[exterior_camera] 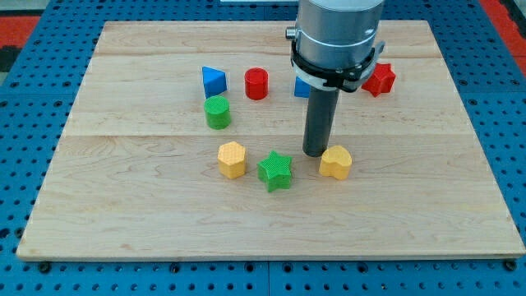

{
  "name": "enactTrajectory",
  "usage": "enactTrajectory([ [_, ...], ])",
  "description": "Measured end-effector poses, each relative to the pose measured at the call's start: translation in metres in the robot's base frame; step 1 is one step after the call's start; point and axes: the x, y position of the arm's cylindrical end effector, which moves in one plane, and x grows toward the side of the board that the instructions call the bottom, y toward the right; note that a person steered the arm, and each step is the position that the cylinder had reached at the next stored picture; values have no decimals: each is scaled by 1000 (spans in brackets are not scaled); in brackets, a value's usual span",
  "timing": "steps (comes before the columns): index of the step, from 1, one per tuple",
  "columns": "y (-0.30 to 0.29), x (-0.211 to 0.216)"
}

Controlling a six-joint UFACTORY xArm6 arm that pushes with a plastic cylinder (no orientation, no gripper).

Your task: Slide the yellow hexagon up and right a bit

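Yellow hexagon (232, 159) sits left of the board's middle, toward the bottom edge, the green star (274, 171) just beside it on the right. My tip (315, 154) lies well to its right, past the star, almost touching the yellow heart (335, 162). There is no pincer to open or close, only the rod. To push up-right, I judge the tip must come round to the hexagon's lower left. The pale wooden board (123, 222) is bare there.

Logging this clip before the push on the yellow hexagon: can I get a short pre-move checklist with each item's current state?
1. Yellow hexagon in view, unobstructed: ok.
2. My tip at the hexagon's lower-left side for an up-right push: not ok; it sits far to its right, beside the yellow heart.
3. Tip clear of the heart: cannot tell.
4. Up-right path free: ok nearby; the red cylinder lies farther on.
5. Green star apart from the hexagon: ok.
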Motion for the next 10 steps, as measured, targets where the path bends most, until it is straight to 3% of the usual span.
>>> enactTrajectory([
  [1, -9, -34],
  [3, -86, -24],
  [5, -176, 34],
  [6, -175, 90],
  [7, -132, 86],
  [8, -105, 46],
  [9, -93, 18],
  [10, -114, 19],
])
